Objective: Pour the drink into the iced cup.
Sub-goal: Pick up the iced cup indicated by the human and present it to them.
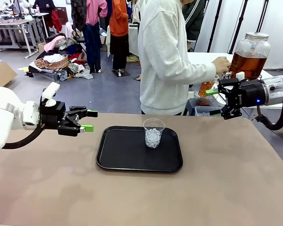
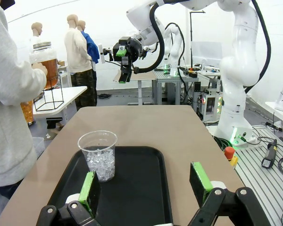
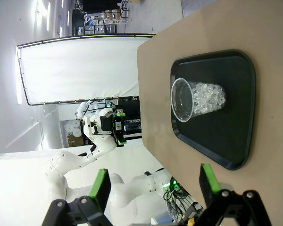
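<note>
A clear plastic cup (image 1: pixel 153 133) holding ice stands upright on a black tray (image 1: pixel 127 155) in the middle of the table; it is also in the wrist views, as cup (image 2: pixel 98 155) and cup (image 3: pixel 198 99). The amber drink fills a big glass jar (image 1: pixel 249 56) with a metal lid on a side table at the far right. A person's hand (image 1: pixel 221 64) rests at the jar's front. My left gripper (image 1: pixel 89 120) hovers open and empty, left of the tray. Beyond the table's far right edge, my right gripper (image 1: pixel 216 87) is open, with nothing between its fingers (image 3: pixel 208 181).
A person in a white sweatshirt (image 1: pixel 167 56) stands at the far side, between the tray and the jar. A small amber-filled container (image 1: pixel 206 87) sits below the hand, partly hidden by my right gripper. The brown table (image 1: pixel 226 179) is bare around the tray.
</note>
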Tool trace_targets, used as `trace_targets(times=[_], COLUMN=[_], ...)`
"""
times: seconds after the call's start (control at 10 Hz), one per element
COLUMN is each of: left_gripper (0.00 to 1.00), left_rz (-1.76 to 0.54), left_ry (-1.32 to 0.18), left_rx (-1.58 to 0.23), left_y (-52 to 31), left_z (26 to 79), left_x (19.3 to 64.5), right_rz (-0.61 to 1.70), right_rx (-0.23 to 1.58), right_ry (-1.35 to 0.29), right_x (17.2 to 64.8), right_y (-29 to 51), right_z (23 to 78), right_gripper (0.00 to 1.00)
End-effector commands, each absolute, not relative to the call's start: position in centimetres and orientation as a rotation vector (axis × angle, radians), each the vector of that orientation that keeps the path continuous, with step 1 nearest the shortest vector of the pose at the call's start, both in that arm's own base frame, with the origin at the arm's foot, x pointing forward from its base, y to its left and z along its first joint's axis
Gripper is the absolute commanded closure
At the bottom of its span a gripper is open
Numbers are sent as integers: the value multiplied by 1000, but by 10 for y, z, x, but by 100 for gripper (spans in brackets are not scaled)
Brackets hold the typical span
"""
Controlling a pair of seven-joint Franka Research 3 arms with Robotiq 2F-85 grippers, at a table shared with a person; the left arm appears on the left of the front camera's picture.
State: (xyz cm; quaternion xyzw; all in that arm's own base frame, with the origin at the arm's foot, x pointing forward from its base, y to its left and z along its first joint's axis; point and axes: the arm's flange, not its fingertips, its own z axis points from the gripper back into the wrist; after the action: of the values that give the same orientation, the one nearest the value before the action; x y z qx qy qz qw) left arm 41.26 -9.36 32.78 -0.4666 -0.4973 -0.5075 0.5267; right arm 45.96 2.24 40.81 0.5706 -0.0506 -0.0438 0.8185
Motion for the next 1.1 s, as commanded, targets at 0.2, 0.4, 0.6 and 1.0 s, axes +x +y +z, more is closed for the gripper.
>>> trace_targets(times=[0.2,0.4,0.6,1.0], left_gripper=[0,0,0,0], left_rz=[-1217,-1217,-1217,-1217], left_ry=[-1200,-1200,-1200,-1200], left_rx=[-1111,-1111,-1111,-1111], left_y=[-94,-94,-94,-94], left_z=[329,329,329,329], left_x=[411,411,411,411], right_rz=[-90,-90,-90,-90], right_rx=[1218,1218,1218,1218], right_ry=[-111,-111,-111,-111], right_x=[460,460,460,460], right_y=[23,23,23,23], right_z=[410,410,410,410], right_gripper=[0,0,0,0])
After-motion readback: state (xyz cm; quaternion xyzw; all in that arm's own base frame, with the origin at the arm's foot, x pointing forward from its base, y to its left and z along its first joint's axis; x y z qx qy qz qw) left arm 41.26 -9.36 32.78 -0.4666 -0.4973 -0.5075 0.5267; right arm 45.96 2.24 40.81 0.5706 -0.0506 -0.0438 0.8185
